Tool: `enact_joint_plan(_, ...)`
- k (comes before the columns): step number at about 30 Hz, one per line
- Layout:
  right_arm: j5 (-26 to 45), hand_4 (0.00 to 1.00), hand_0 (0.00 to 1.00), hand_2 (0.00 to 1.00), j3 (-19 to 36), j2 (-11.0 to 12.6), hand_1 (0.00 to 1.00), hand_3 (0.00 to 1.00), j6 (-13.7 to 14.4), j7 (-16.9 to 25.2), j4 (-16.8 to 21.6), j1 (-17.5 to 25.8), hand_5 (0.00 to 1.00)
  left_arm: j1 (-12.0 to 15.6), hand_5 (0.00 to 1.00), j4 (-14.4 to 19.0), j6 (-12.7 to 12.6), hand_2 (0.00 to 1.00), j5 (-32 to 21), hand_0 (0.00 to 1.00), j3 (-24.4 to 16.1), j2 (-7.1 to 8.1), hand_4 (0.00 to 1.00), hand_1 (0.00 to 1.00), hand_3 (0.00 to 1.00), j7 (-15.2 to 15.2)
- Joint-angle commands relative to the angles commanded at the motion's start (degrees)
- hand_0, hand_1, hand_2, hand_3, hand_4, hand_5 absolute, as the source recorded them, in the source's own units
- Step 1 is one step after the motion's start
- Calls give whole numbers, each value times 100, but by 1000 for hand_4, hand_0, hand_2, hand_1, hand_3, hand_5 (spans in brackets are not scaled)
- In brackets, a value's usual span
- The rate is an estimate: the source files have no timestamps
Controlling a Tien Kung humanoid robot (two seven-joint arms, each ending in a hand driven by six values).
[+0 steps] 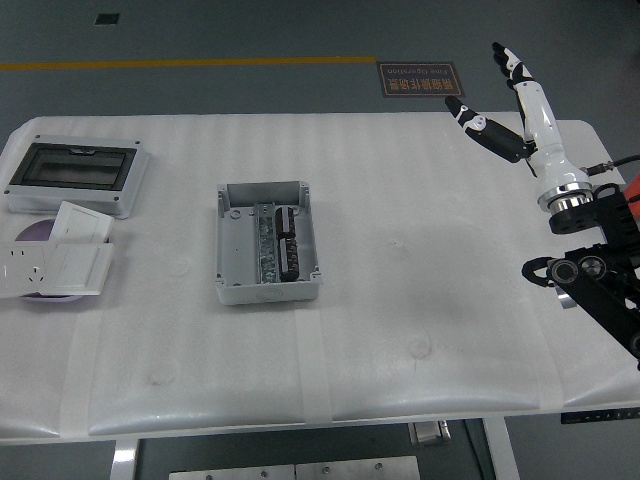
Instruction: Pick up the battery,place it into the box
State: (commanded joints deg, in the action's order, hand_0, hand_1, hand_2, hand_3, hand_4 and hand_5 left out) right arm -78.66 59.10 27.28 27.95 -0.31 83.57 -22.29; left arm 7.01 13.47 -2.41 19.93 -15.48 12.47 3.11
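Observation:
An open grey box (268, 243) sits left of the table's middle, its walls framing metal parts and two dark blocks. A black battery-like piece (288, 232) lies inside it on the right. My right hand (510, 105) is raised over the table's far right corner, well away from the box. Its white fingers (520, 75) are stretched out and the thumb spread, holding nothing. My left arm does not appear.
A grey enclosure with a dark window (75, 175) stands at the far left. In front of it lie white socket plates (55, 262) over a purple disc. An orange cone on a grey base (622, 205) sits on the table at its right edge.

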Motion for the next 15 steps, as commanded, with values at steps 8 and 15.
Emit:
enact_joint_plan(8,-25,849,983,919,471,18,928,955,-83,76,78,346,545,-9,385,6,5,619,71,668,-100,44,675,674,653,16)
enact_joint_plan(15,-206,850,979,917,815,-13,922,949,-104,26,166,594,551,-45,380,0,14,619,59,668,-90,65,672,674,651,27)
